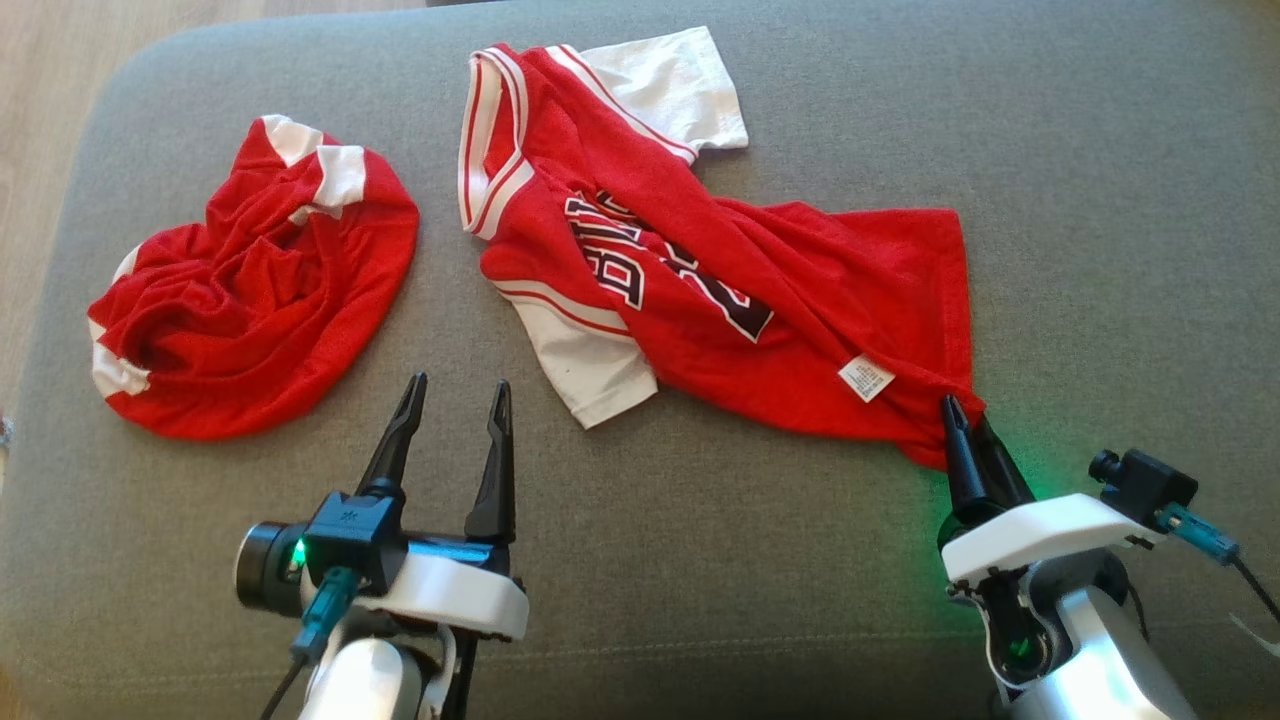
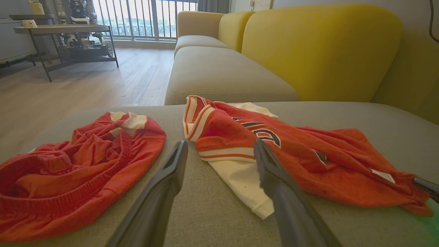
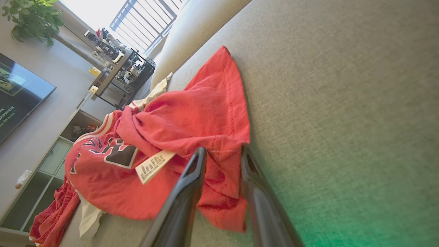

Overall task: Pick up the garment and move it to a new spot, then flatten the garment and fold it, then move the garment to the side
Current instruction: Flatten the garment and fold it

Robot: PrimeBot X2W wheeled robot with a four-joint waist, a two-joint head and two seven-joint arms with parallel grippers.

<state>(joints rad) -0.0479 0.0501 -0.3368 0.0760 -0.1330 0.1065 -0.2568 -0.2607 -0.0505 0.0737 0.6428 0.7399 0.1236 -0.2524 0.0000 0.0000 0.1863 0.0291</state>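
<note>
– Jersey (image 1: 800, 290) first: where does it lie?
– On the grey cushion (image 1: 700, 560), from the middle toward the right. It is only half spread: the body is twisted, the white sleeves show, and the care label (image 1: 866, 378) is turned out. A second red garment (image 1: 250, 300) lies crumpled at the left, apart from it.
– Which step is in hand?
– I judge it is the very first one, the pick-up. The right gripper (image 3: 223, 152) is at the near right corner of the hem. Its fingers are drawn about half together, one on each side of a fold of red cloth that fills the gap. Whether they truly pinch it, I cannot tell. The left gripper (image 1: 458, 385) is spread wide and holds nothing. It stands over bare cushion, just before the near white sleeve.
– What does the next move ask?
– A firm closing on that corner, then a lift. Held by one corner alone, the cloth would hang like a rope, so I think the left gripper must take a second point before the carrying.
– What is hard to see?
– How many layers are between the right fingers, and the underside of the jersey. The printed letters run into the creases and cannot be read whole. In the head view the right fingertips merge with the red edge. The cushion is cut off at the bottom and at the right.
</note>
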